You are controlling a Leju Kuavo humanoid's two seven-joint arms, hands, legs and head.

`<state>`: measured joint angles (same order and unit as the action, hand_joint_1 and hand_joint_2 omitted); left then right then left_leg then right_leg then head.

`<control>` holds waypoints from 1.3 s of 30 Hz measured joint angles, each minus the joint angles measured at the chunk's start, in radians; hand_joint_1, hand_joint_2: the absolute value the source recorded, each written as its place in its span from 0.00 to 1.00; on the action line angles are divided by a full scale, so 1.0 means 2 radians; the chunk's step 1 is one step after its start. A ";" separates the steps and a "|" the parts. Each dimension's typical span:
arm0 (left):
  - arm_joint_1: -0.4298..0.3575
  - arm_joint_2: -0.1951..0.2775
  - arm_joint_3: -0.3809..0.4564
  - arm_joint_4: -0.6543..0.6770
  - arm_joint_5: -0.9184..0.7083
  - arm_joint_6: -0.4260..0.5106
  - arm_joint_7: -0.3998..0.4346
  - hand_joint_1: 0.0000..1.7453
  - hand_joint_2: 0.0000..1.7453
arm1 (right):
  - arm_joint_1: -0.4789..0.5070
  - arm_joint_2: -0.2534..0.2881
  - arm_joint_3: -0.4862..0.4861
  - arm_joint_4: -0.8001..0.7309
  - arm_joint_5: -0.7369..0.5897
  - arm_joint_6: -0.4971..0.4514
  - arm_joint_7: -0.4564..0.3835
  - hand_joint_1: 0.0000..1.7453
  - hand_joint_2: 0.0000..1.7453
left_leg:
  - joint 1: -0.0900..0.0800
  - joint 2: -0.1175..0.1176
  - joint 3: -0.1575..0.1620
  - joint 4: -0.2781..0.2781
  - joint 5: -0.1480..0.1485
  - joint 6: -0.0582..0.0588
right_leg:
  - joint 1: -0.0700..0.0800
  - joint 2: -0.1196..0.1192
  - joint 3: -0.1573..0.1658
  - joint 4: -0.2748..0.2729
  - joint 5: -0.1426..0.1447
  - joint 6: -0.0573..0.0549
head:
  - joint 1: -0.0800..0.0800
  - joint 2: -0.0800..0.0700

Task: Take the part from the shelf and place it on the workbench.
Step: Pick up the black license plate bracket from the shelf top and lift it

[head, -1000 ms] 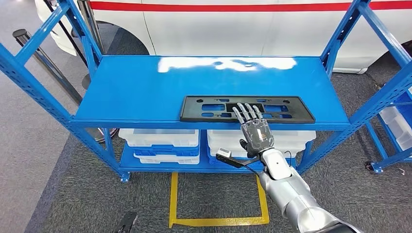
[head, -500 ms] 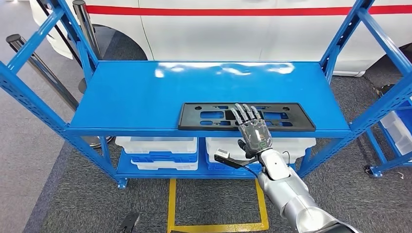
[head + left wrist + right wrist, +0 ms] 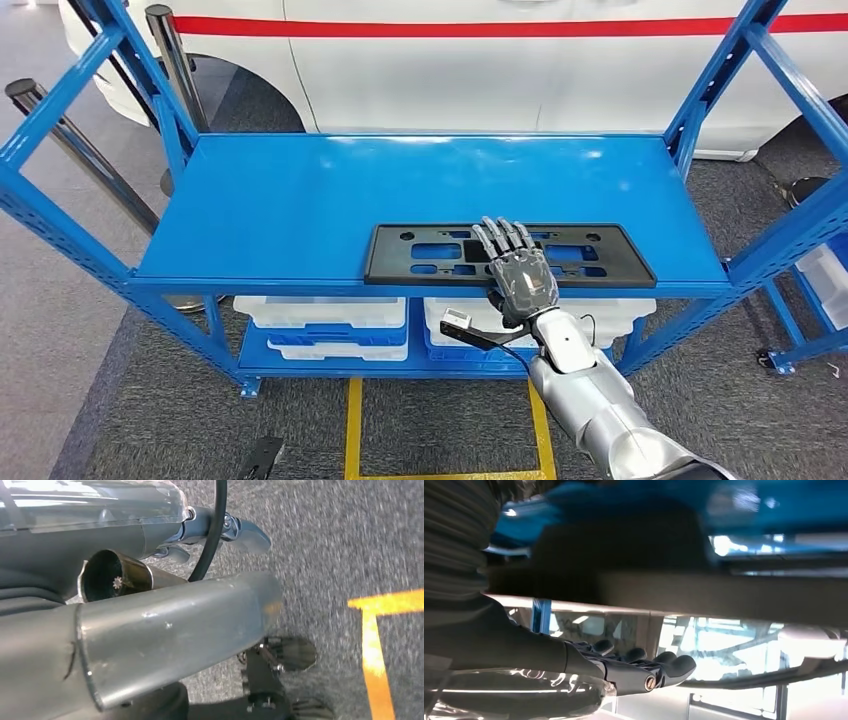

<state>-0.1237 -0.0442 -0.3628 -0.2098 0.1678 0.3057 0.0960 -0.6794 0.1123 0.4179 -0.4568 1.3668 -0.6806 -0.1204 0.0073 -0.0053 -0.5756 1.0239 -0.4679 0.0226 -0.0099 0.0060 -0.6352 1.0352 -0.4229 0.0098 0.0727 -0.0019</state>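
The part (image 3: pixel 420 255) is a long flat black plate with cut-outs, lying along the front edge of the blue shelf (image 3: pixel 300 200). My right hand (image 3: pixel 520 270) reaches up from below and lies on the plate's middle, fingers spread on its top surface. In the right wrist view the hand (image 3: pixel 634 670) stretches out close to the dark edge of the plate and shelf; I cannot see a thumb closing on anything. My left hand (image 3: pixel 225 527) hangs over the grey carpet with nothing in it.
White bins (image 3: pixel 320 312) stand on the lower shelf. Blue uprights (image 3: pixel 60 230) frame both sides, and another rack (image 3: pixel 820 270) is at the right. A white vehicle (image 3: pixel 500 70) is behind. Yellow tape (image 3: pixel 354 430) marks the carpet.
The whole view has shifted as the camera moved closer. My right hand has slid further onto the plate, its fingers now bent a little over it.
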 joint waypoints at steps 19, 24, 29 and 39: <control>0.000 0.000 0.000 0.000 0.000 -0.004 -0.009 0.00 0.00 | -0.001 -0.004 0.001 0.010 -0.036 0.000 -0.019 1.00 1.00 | 0.001 0.001 0.006 -0.008 0.001 -0.008 | 0.002 0.001 0.002 0.000 -0.002 -0.006 | 0.000 0.000; 0.000 0.000 0.000 0.000 0.000 -0.004 -0.010 0.00 0.00 | -0.001 -0.005 0.001 0.010 -0.038 0.000 -0.019 1.00 1.00 | 0.001 0.001 0.006 -0.008 0.001 -0.008 | 0.001 0.000 0.003 0.000 -0.002 -0.006 | 0.000 0.000; 0.000 0.000 0.000 0.000 -0.002 -0.006 -0.014 0.00 0.50 | -0.001 -0.006 0.001 0.010 -0.039 0.000 -0.019 1.00 1.00 | 0.000 0.001 0.006 -0.008 0.000 -0.008 | 0.001 0.000 0.003 -0.001 -0.002 -0.006 | 0.000 0.000; 0.000 0.000 0.000 0.000 -0.008 0.009 -0.036 0.00 1.00 | 0.000 -0.013 0.001 0.008 -0.043 0.000 -0.019 1.00 1.00 | 0.000 0.001 0.006 -0.007 0.000 -0.008 | 0.001 0.000 0.003 -0.001 -0.002 -0.006 | 0.000 0.000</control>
<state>-0.1245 -0.0443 -0.3632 -0.2098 0.1512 0.3230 0.0237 -0.6802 0.0861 0.4196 -0.4400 1.2805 -0.6806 -0.1591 0.0082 -0.0040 -0.5639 1.0094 -0.4670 0.0056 -0.0074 0.0064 -0.6290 1.0337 -0.4277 -0.0028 0.0721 -0.0019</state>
